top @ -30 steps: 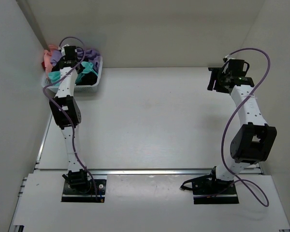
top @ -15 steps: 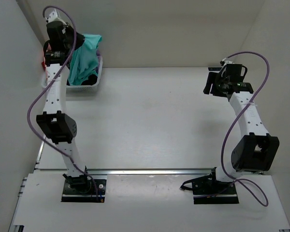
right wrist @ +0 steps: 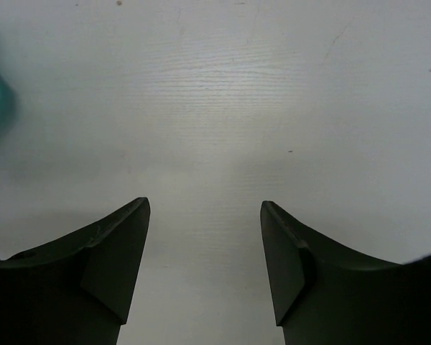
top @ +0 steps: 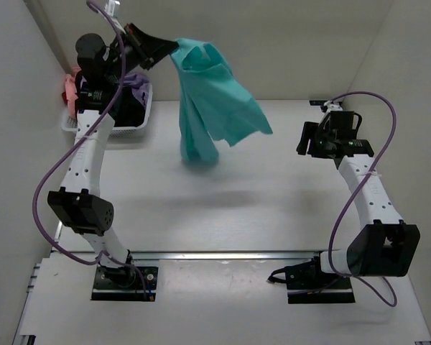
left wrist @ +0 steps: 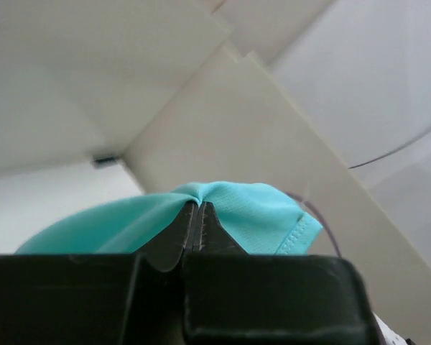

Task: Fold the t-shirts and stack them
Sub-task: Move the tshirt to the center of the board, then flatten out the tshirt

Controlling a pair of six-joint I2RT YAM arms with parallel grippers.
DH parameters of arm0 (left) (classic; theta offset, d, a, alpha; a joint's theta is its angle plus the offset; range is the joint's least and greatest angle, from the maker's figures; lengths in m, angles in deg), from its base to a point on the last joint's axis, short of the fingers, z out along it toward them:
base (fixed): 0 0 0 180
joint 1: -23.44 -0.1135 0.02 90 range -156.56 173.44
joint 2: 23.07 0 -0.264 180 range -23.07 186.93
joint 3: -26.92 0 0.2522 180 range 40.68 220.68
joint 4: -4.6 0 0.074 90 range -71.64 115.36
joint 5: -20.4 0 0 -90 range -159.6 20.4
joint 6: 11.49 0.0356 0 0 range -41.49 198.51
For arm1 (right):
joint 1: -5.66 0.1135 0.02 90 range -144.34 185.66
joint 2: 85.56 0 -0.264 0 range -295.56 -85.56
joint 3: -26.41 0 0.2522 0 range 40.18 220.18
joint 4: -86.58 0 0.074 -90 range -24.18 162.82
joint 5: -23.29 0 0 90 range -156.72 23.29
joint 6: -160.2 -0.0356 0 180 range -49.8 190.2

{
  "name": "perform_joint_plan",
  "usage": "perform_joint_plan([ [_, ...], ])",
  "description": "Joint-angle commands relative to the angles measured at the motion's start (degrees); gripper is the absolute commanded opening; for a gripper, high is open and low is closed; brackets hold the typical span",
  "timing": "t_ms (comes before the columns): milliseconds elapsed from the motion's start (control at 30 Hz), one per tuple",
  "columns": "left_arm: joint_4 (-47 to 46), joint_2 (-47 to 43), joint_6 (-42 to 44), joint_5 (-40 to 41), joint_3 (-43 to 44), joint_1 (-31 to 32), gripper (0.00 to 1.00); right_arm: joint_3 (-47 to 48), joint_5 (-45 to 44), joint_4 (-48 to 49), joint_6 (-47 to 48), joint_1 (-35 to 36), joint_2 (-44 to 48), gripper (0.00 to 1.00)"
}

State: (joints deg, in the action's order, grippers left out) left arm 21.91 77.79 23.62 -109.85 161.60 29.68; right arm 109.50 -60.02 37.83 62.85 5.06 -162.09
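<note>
1. Counter [top: 273, 201]: white, walled on the far, left and right sides. Both arm bases are bolted at the near edge.

2. Teal t-shirt [top: 212, 100]: off the counter, hanging from a pinched fold at its top, above the far-left quarter. It drapes down and rightward in loose folds, with one flap spread toward the centre. Its lowest bunch sits above a soft shadow on the surface. Whether that bunch touches the counter cannot be determined. The right wrist view shows a teal blur at its left margin.

3. White mesh basket [top: 140, 129]: in the far-left corner, partly hidden behind the left arm. It holds a lavender t-shirt [top: 135, 79] and a black t-shirt [top: 129, 108]. A pink t-shirt [top: 72, 90] bulges at its left side against the wall.

4. Left gripper [top: 174, 49]: raised high over the far-left corner, pointing right. The left wrist view shows the jaws closed tight on the teal cloth [left wrist: 251, 208], the fingertips meeting at the fold [left wrist: 196, 208].

5. Right gripper [top: 307, 140]: low over the counter near the right edge, in the far half, well apart from the shirt. Its jaws stand wide, and bare counter shows between them [right wrist: 205, 205].
</note>
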Motion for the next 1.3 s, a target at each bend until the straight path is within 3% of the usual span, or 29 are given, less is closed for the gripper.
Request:
perform_joint_plan([
  [0,3.10,-5.74,-1.54,1.37,-14.86,-2.27,0.00,-0.32,0.59,3.25,-0.55,-0.10,2.35,0.61],
  [67,6.10,-10.84,-2.14,7.34,-26.89,-5.35,0.05,-0.59,2.08,3.61,-0.47,0.16,2.18,0.60],
  [100,5.07,-11.82,-2.93,7.64,-34.80,-6.06,0.30,-0.76,3.57,4.13,-0.55,0.51,1.83,0.60],
  [233,1.83,-12.17,-7.06,4.57,-45.33,-7.47,0.40,-1.03,7.36,5.09,0.32,3.93,0.51,0.63],
  [400,9.52,-12.18,0.38,10.71,-47.53,-2.55,0.46,0.20,11.75,6.50,1.29,12.45,-4.23,0.65],
  [467,13.12,-12.26,2.41,12.73,-47.97,-1.85,0.53,0.38,12.37,7.03,0.86,15.00,-6.51,0.66],
  [633,24.99,-11.83,14.36,20.10,-46.22,4.56,0.56,-3.04,13.69,9.40,-0.91,17.57,-8.19,0.66],
  [733,32.91,-12.09,19.73,27.13,-48.40,12.73,0.57,-4.89,13.43,10.81,-2.92,16.34,-8.63,0.65],
  [833,34.41,-11.92,18.43,30.13,-53.75,19.41,0.61,-6.12,12.64,11.51,-5.73,13.97,-8.98,0.64],
  [933,35.81,-10.25,14.74,30.40,-56.15,23.37,0.59,-6.13,12.02,11.87,-7.84,11.07,-9.86,0.62],
  [1100,38.63,-7.61,11.49,33.48,-57.55,26.01,0.60,-3.59,11.76,12.13,-8.20,10.71,-12.50,0.61],
  [1267,35.12,-5.41,8.75,35.58,-59.41,26.63,0.63,-0.86,11.50,11.78,-8.20,11.59,-15.05,0.61],
])
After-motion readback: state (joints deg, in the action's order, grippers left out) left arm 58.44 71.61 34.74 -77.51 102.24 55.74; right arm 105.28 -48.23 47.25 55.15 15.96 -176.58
